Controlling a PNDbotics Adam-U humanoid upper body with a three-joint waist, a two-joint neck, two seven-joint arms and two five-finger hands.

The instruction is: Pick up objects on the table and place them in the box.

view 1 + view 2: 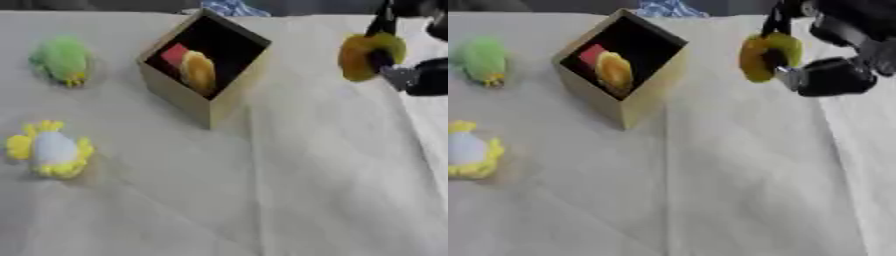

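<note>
Yellow disc (761,56) is clamped in the right robot hand (820,75), beside the box (188,97); releasing early would drop it onto the tabletop (332,190).

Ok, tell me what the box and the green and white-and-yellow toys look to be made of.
Box: probably cardboard or thin wood, with flat tan matte walls, crisp edges and a dark inside.
Green toy: likely plush fabric, with a soft rounded outline and no shine.
White-and-yellow toy: also seems plush, with a fuzzy lobed yellow rim around a matte white middle.

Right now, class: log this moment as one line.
right hand: holds yellow toy, raised | box: two items inside | table: green toy, white-yellow toy
</note>
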